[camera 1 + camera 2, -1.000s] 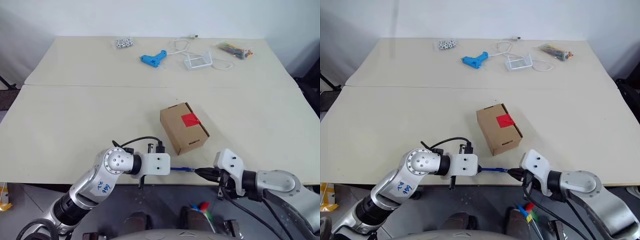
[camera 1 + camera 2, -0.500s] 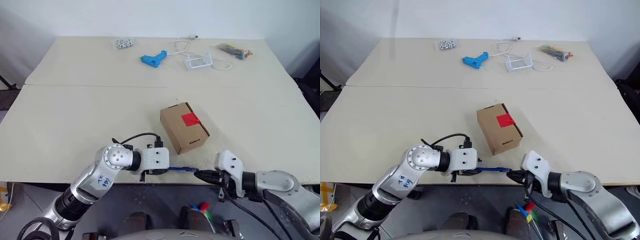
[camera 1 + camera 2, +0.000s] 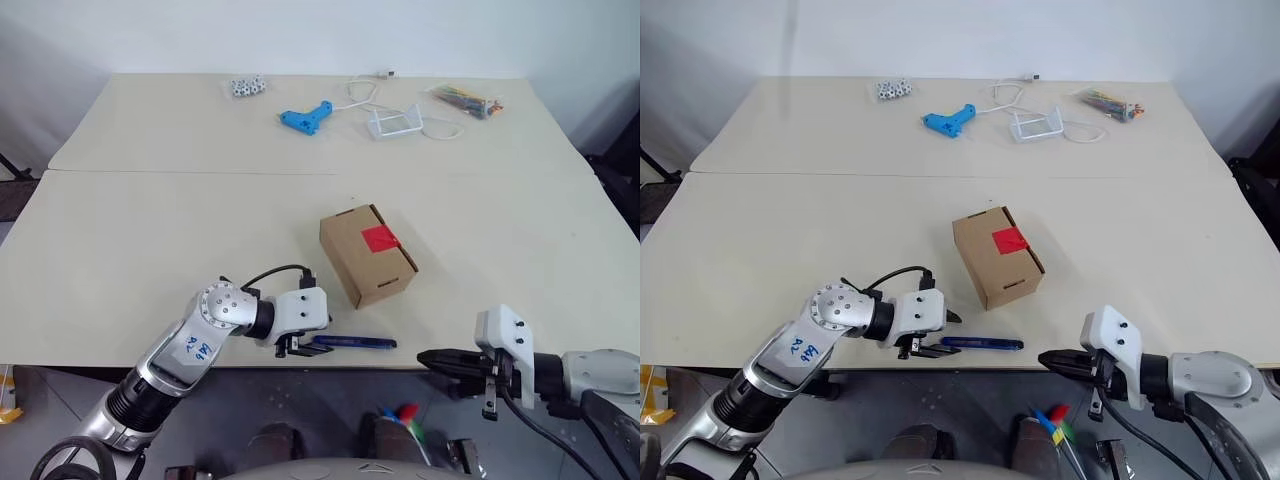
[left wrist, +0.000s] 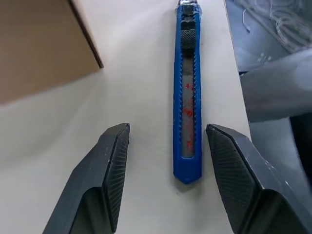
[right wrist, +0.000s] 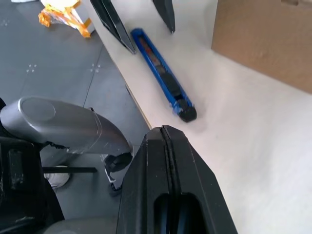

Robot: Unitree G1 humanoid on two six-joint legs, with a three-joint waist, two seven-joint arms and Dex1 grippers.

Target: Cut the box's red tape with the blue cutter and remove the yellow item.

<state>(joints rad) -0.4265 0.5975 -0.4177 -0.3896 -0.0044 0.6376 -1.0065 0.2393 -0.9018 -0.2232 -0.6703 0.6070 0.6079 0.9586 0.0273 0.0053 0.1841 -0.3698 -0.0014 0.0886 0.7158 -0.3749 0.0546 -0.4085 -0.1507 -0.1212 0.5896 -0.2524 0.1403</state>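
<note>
Blue cutter (image 3: 352,342) lies flat near front edge of table (image 3: 150,230), just in front of box (image 3: 367,255). Slim, light, stiff plastic, probably slippery; best grasp across ribbed mid-body. Long axis parallel to table edge, slider end toward robot's right. Left claw (image 4: 168,170) wide apart around its end, not gripping. Right claw (image 3: 432,357) closed, empty, off table edge.

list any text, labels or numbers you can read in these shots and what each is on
Blue handwritten marks on a white label on the left arm: a few characters, too scrawled and small to read with confidence.
The box: no print visible, just the red tape.
The blue cutter: no brand or lettering visible.
Items at the table's far edge, including a light-blue tool: too small to show any text.
</note>
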